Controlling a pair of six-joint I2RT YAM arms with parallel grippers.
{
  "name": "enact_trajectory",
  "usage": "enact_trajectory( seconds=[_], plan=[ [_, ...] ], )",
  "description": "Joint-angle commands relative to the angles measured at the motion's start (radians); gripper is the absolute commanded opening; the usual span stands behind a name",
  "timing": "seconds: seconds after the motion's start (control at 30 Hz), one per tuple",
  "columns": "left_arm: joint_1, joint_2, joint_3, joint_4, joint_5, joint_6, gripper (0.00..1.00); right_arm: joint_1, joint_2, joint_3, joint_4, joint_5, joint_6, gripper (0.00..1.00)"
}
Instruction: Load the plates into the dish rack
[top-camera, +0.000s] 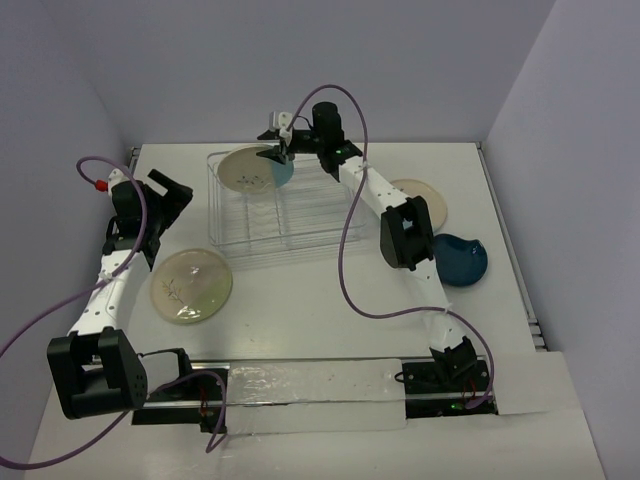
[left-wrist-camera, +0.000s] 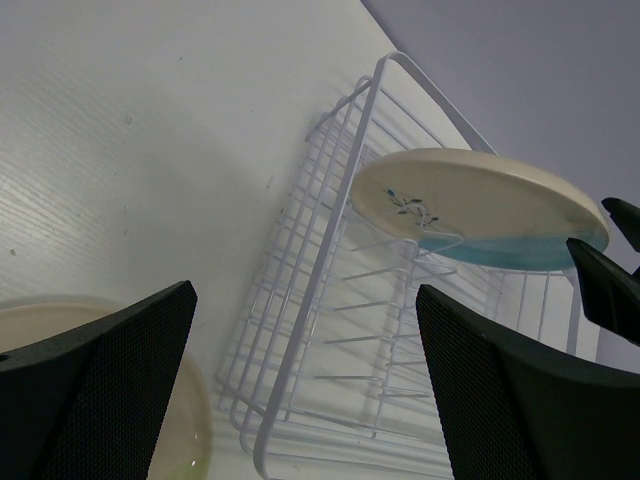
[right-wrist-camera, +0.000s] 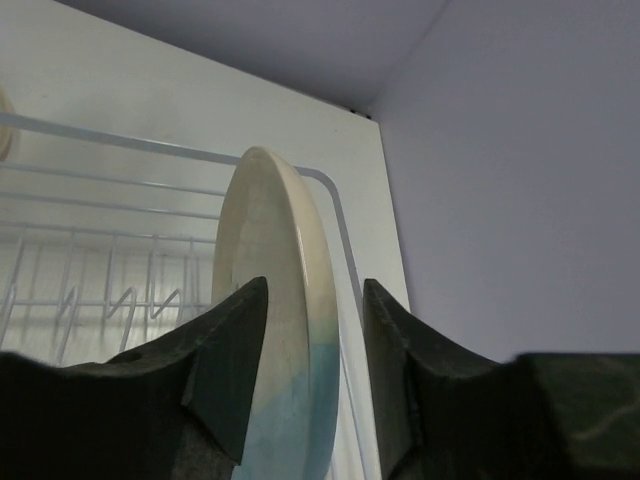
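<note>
A cream plate with a light-blue segment and sprig (top-camera: 252, 170) stands on edge at the far left end of the dish rack (top-camera: 290, 225). My right gripper (top-camera: 277, 152) straddles its rim: in the right wrist view the plate (right-wrist-camera: 285, 260) lies against one finger, with a gap to the other, so the gripper (right-wrist-camera: 316, 300) is open. My left gripper (top-camera: 170, 200) is open and empty, left of the rack and above the cream and pale green plate (top-camera: 191, 285). A second cream plate (top-camera: 430, 200) and the dark blue plate (top-camera: 460, 260) lie right of the rack.
The left wrist view shows the rack (left-wrist-camera: 340, 260), the tilted plate (left-wrist-camera: 480, 205), the right fingers (left-wrist-camera: 605, 285) and the green plate's edge (left-wrist-camera: 195, 425). The right arm crosses over the rack's right end. Walls close the table at back and sides.
</note>
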Motion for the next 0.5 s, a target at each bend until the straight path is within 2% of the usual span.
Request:
enact_trajectory(
  seconds=[0.0, 0.03, 0.13, 0.17, 0.27, 0.47],
  plan=[
    [0.01, -0.017, 0.016, 0.041, 0.018, 0.006, 0.99, 0.001, -0.021, 0.004, 0.123, -0.001, 0.047, 0.54],
    [0.01, -0.018, 0.017, 0.038, 0.017, 0.006, 0.99, 0.001, -0.032, -0.006, 0.142, -0.001, 0.063, 0.57],
    [0.01, -0.02, 0.023, 0.026, 0.011, 0.003, 0.99, 0.003, -0.056, -0.039, 0.178, -0.007, 0.094, 0.75],
    [0.01, -0.023, 0.025, 0.023, 0.011, 0.002, 0.99, 0.003, -0.072, -0.053, 0.207, -0.005, 0.105, 0.85],
    [0.008, -0.031, 0.027, 0.017, 0.01, -0.001, 0.99, 0.003, -0.105, -0.093, 0.255, 0.003, 0.137, 0.98],
    [0.008, -0.055, 0.04, -0.039, -0.001, -0.014, 0.99, 0.004, -0.202, -0.163, 0.229, -0.011, 0.152, 1.0]
  ],
)
